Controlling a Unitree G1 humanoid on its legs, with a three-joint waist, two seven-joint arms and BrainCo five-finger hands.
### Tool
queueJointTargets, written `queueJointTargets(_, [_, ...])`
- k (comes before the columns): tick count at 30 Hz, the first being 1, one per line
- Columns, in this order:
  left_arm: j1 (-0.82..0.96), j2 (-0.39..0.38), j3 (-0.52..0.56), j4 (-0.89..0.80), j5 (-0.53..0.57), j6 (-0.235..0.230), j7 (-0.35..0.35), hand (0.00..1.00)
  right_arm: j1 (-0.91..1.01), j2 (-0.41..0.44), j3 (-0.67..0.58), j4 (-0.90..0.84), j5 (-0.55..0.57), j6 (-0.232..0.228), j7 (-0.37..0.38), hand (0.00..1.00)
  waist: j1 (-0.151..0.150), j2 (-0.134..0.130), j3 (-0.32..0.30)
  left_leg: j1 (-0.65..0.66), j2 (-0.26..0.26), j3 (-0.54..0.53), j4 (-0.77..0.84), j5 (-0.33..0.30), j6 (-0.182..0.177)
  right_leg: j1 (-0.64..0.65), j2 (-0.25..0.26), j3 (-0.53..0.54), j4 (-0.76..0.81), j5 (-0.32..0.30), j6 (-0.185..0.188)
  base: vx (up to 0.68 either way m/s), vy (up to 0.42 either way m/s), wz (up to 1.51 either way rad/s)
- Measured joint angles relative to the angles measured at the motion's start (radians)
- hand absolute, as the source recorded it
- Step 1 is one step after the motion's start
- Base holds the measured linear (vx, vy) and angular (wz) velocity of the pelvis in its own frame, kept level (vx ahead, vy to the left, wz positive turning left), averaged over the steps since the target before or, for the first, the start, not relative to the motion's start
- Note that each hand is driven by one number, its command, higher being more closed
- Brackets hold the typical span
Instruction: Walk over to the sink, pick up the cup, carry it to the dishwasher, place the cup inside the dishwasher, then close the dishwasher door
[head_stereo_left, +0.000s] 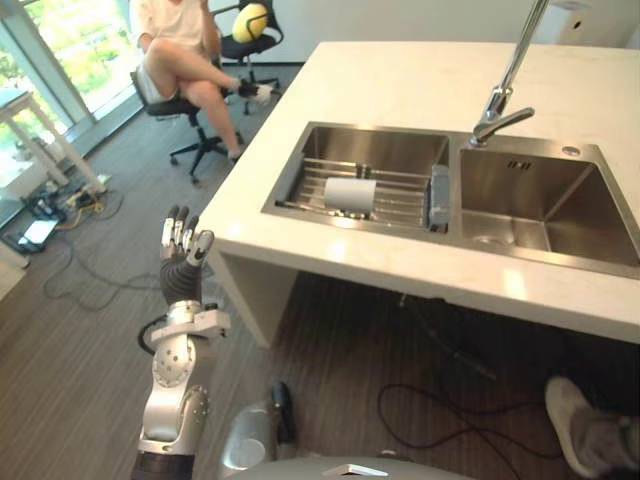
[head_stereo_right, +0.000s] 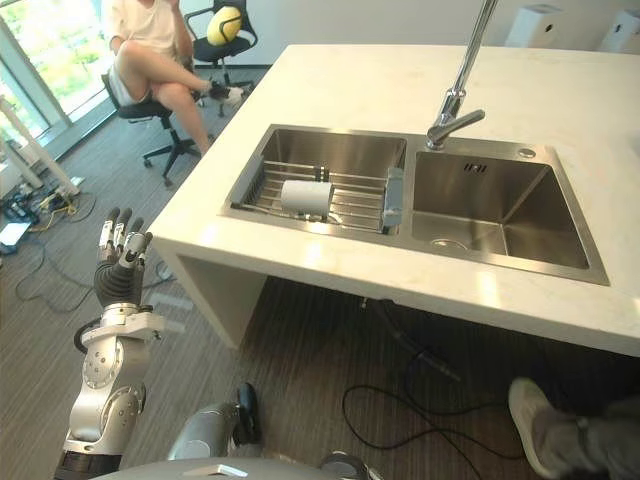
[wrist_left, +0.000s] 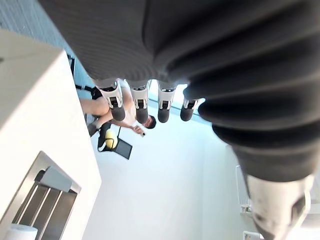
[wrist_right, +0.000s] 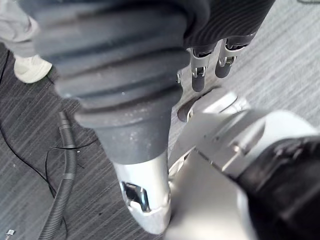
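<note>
A white cup (head_stereo_left: 350, 193) lies on its side on a wire rack (head_stereo_left: 400, 200) in the left basin of the steel sink (head_stereo_left: 300, 165). The sink is set in a white counter (head_stereo_left: 400, 80). My left hand (head_stereo_left: 180, 255) is raised off the counter's near left corner, above its top, with fingers (wrist_left: 140, 102) straight and nothing in them. It is well short of the cup (wrist_left: 20, 232). My right hand (wrist_right: 197, 70) hangs low over the grey floor, its fingers relaxed and holding nothing.
A tall tap (head_stereo_left: 505, 90) stands between the two basins. A person (head_stereo_left: 185, 50) sits on an office chair at the back left. Someone's shoe (head_stereo_left: 575, 415) and a loose cable (head_stereo_left: 430, 420) lie under the counter. A white table (head_stereo_left: 30, 120) is at the far left.
</note>
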Motion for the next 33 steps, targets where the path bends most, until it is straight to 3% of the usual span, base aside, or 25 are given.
queueJointTargets(2, [-0.022, 0.016, 0.013, 0.001, -0.005, 0.011, -0.023, 0.00, -0.024, 0.048, -0.016, -0.015, 0.014, -0.005, -0.007, 0.00, -0.004, -0.038, 0.001, 0.007, -0.037, -0.021, -0.032, -0.034, -0.001, -0.035, -0.039, 0.024, 0.018, -0.013, 0.017, 0.23, 0.209, -0.31])
queueJointTargets(4, [-0.021, 0.034, 0.009, 0.011, -0.007, 0.021, -0.030, 0.00, -0.045, 0.052, -0.022, 0.013, 0.014, -0.006, -0.019, 0.00, 0.007, -0.064, 0.007, 0.033, -0.072, -0.050, -0.064, -0.044, -0.014, -0.046, -0.063, 0.070, 0.002, -0.001, 0.006, 0.16, 0.112, -0.52])
queueJointTargets(6, [-0.021, 0.039, 0.008, 0.009, -0.007, 0.022, -0.033, 0.00, -0.062, 0.045, -0.047, 0.046, 0.013, -0.009, -0.024, 0.00, 0.004, -0.053, 0.002, 0.085, -0.083, -0.077, -0.155, -0.054, -0.017, -0.053, -0.061, 0.083, 0.001, 0.000, 0.005, 0.05, 0.049, -0.29])
queueJointTargets(7, [-0.024, 0.042, -0.003, 0.018, -0.006, 0.022, -0.039, 0.00, -0.073, 0.038, -0.060, 0.062, 0.014, -0.012, -0.022, 0.00, -0.007, -0.044, -0.005, 0.121, -0.086, -0.077, -0.250, -0.019, -0.003, -0.058, -0.056, 0.080, -0.002, 0.002, 0.010, -0.02, 0.025, -0.10])
queueJointTargets(9, [-0.025, 0.043, -0.035, 0.038, -0.005, 0.022, -0.044, 0.00, -0.064, 0.037, -0.083, 0.060, 0.015, -0.022, -0.022, 0.00, -0.027, -0.020, -0.024, 0.133, -0.084, -0.089, -0.329, 0.008, -0.012, -0.066, -0.050, 0.045, -0.012, 0.010, 0.008, -0.07, -0.013, 0.14])
queueJointTargets(12, [-0.030, 0.039, -0.112, 0.080, -0.002, 0.023, -0.060, 0.00, -0.044, 0.036, -0.150, 0.057, 0.029, -0.036, -0.039, 0.00, -0.050, 0.015, -0.041, 0.103, -0.078, -0.125, -0.329, 0.006, -0.014, -0.071, -0.037, 0.015, -0.038, 0.011, 0.007, -0.03, -0.025, 0.21])
queueJointTargets(15, [-0.031, 0.034, -0.116, 0.085, 0.002, 0.020, -0.077, 0.00, -0.036, 0.042, -0.164, 0.051, 0.034, -0.050, -0.063, 0.00, -0.048, 0.018, -0.045, 0.106, -0.069, -0.126, -0.324, -0.010, -0.022, -0.070, -0.035, 0.006, -0.070, 0.018, -0.003, 0.07, -0.013, -0.25])
queueJointTargets(19, [-0.031, 0.060, -0.096, 0.056, 0.004, 0.021, -0.069, 0.00, -0.045, 0.056, -0.175, 0.062, 0.033, -0.056, -0.114, 0.00, -0.037, -0.034, -0.053, 0.129, -0.053, -0.070, -0.323, -0.013, -0.028, -0.088, -0.060, -0.044, -0.079, 0.072, -0.025, 0.15, -0.040, -0.75])
queueJointTargets(21, [-0.036, 0.057, -0.057, -0.010, 0.021, 0.004, -0.063, 0.00, -0.053, 0.045, -0.179, 0.062, 0.032, -0.065, -0.130, 0.00, -0.024, -0.069, -0.049, 0.140, -0.031, -0.045, -0.322, -0.038, -0.044, -0.141, -0.060, -0.123, -0.029, 0.117, -0.010, 0.18, -0.074, -1.04])
queueJointTargets(24, [-0.085, 0.051, -0.079, -0.044, 0.081, -0.002, -0.039, 0.00, -0.053, 0.006, -0.216, 0.062, 0.002, -0.090, -0.132, 0.00, -0.041, -0.080, -0.029, 0.145, -0.024, -0.045, -0.275, -0.068, -0.026, -0.198, -0.092, -0.145, 0.117, 0.118, -0.010, 0.12, -0.037, -0.46])
queueJointTargets(27, [-0.109, 0.052, -0.110, -0.090, 0.123, -0.011, 0.025, 0.00, -0.042, 0.009, -0.219, 0.063, -0.021, -0.078, -0.124, 0.00, -0.046, -0.090, -0.008, 0.165, 0.002, -0.049, -0.215, -0.126, -0.031, -0.197, -0.091, -0.128, 0.186, 0.157, -0.014, 0.11, -0.008, -0.11])
queueJointTargets(30, [-0.111, 0.057, -0.105, -0.091, 0.127, -0.015, 0.089, 0.00, -0.035, 0.036, -0.219, 0.065, -0.108, -0.060, -0.098, 0.00, -0.046, -0.087, 0.000, 0.171, 0.020, -0.082, -0.214, -0.151, -0.033, -0.196, -0.066, -0.098, 0.200, 0.229, -0.020, 0.04, 0.042, 0.17])
queueJointTargets(33, [-0.110, 0.068, -0.093, -0.058, 0.155, -0.038, 0.138, 0.00, -0.024, 0.083, -0.214, 0.070, -0.175, -0.036, -0.057, 0.00, -0.039, -0.105, 0.012, 0.154, 0.013, -0.132, -0.225, -0.154, -0.034, -0.173, -0.057, -0.108, 0.149, 0.244, -0.025, 0.00, 0.029, 0.35])
